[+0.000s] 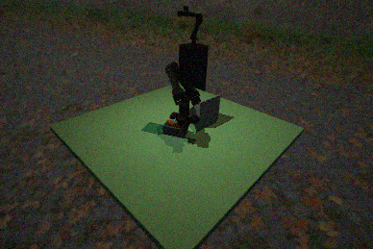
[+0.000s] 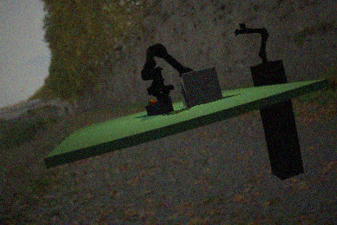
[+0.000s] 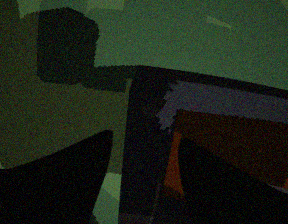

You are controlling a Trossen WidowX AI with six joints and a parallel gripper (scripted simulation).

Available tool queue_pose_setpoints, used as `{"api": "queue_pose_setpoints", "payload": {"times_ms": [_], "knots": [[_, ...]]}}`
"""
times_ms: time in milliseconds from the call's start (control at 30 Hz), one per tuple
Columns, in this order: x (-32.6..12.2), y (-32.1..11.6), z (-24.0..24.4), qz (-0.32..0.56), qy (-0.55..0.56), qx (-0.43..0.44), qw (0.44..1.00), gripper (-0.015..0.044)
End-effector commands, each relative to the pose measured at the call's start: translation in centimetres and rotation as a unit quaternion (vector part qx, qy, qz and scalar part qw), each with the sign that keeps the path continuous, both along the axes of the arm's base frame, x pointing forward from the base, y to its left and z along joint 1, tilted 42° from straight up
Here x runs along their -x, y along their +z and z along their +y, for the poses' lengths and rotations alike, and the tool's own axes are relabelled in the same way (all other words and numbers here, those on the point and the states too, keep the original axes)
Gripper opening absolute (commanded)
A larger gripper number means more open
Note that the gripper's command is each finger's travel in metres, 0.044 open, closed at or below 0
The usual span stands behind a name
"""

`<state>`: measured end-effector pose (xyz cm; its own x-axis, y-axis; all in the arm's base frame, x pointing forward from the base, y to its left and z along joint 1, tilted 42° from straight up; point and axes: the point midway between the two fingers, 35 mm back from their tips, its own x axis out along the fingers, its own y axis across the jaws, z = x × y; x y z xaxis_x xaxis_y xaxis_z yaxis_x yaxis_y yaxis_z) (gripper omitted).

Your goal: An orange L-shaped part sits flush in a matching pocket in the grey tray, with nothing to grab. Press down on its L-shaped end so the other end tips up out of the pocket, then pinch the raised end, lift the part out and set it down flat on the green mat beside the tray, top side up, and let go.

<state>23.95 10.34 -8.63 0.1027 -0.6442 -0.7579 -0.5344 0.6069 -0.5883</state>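
The orange part (image 1: 170, 123) (image 2: 152, 102) (image 3: 230, 132) is tilted. Its far end stands up above the rim of the dark grey tray (image 1: 173, 131) (image 2: 152, 111) (image 3: 215, 98), and its other end is low in the pocket. My gripper (image 1: 184, 126) (image 2: 164, 102) (image 3: 146, 142) is partly open and down at the tray. In the wrist view, one finger is over the part's low end, hiding some of it, and the other is outside the tray's end wall. Nothing is pinched between them. The exact fingertip contact is hidden. The darker green mat (image 1: 150, 127) lies beside the tray, near the raised end.
A large grey block (image 1: 210, 112) (image 2: 202, 86) stands beside the arm, close to the tray. A black pedestal (image 1: 193, 65) (image 2: 269, 73) with a thin bent post stands behind it. The light green table top (image 1: 178, 185) (image 2: 100, 138) carries the tray and block.
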Motion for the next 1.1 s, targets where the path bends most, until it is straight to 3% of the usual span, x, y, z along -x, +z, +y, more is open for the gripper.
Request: {"api": "queue_pose_setpoints", "payload": {"times_ms": [0,1067], "knots": [[0.21,-0.67,-0.89,0.005,0.000,0.007,1.000,0.0180],[0.44,-0.85,-0.40,0.005,0.000,0.004,1.000,0.0180]]}}
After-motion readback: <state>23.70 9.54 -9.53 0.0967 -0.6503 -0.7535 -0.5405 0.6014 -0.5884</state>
